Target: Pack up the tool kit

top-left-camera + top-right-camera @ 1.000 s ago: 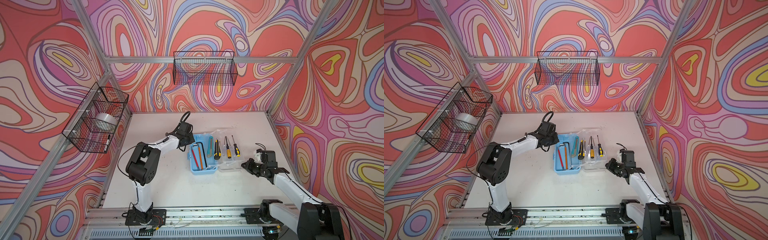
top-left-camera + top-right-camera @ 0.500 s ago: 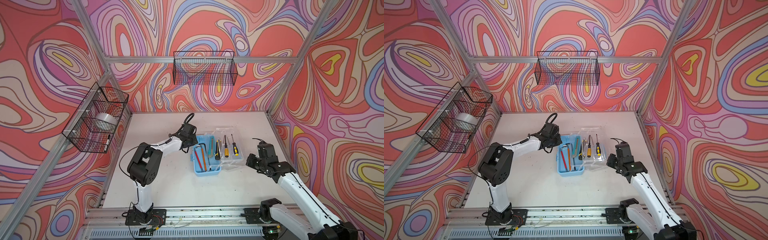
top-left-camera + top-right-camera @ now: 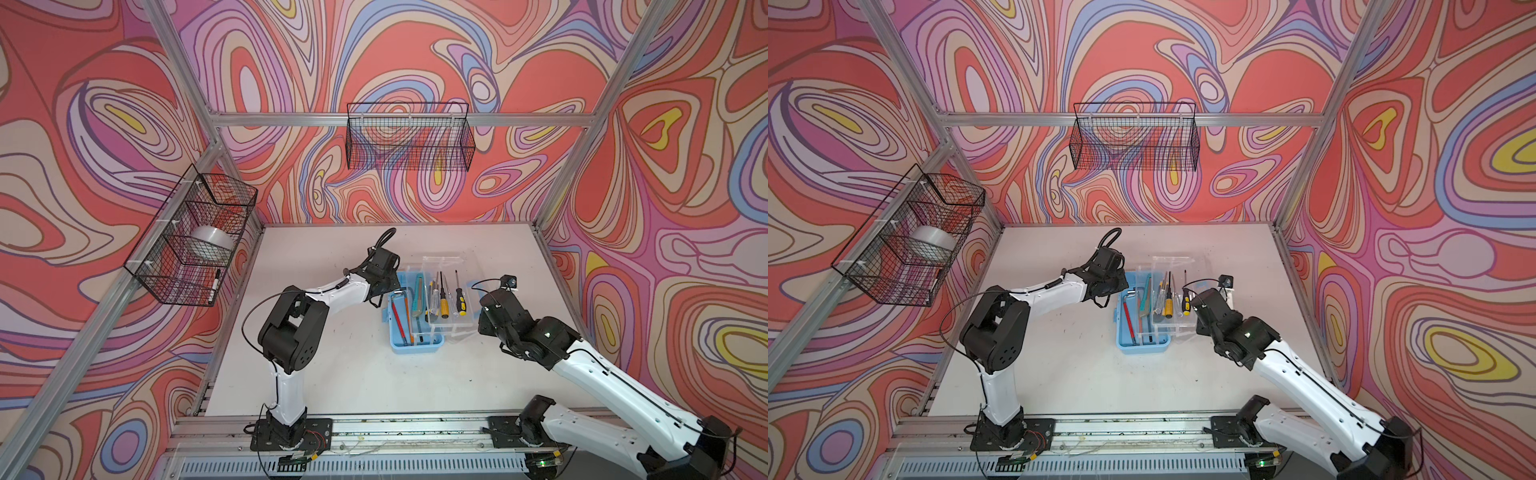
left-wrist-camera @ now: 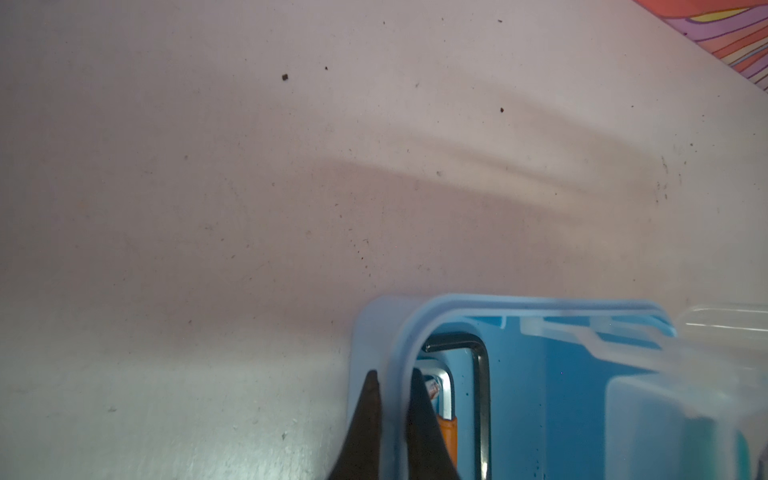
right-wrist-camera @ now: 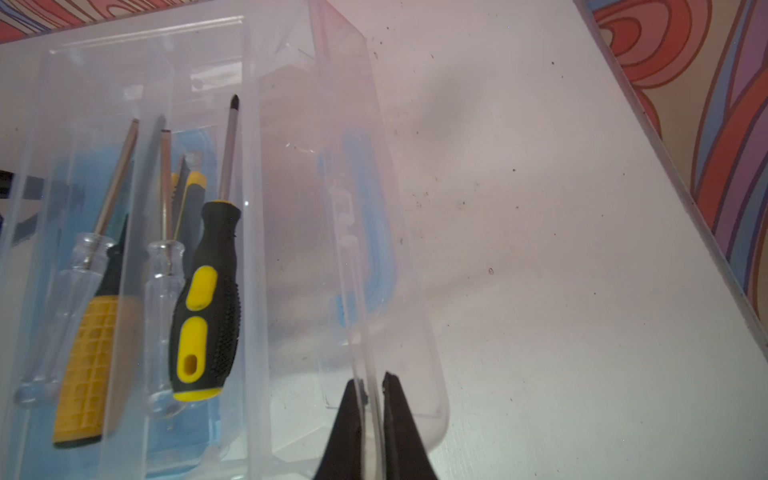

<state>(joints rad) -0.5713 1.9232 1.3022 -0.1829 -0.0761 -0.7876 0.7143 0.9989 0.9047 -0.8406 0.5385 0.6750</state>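
Standing at the front rail, I see the tool kit (image 3: 415,345) on the white worktop (image 3: 332,374), approx. in the middle, between the two arms. It is open. The left jaws are nearly pressed together & pinch the light-blue wall of the box at its far left corner, one finger outside, one inside; the left wrist view shows this close up. The right jaws are also nearly together, pinching the thin edge of the clear lid (image 5: 415,332), which is swung out to the right side of the box. Through the lid the blue handle (image 5: 376,232) shows. Inside the box, left part: hex keys (image 4: 482,399), a red stick (image 3: 398,320), an orange stick (image 4: 449,436), a teal utility knife (image 3: 419,297). A clear tray (image 3: 451,330) w/ screwdrivers (image 5: 208,299) lies over the right part. On the walls hang 2 black wire baskets: the back basket (image 3: 409,141), and the left basket (image 3: 191,245) w/ a tape roll (image 3: 210,243).
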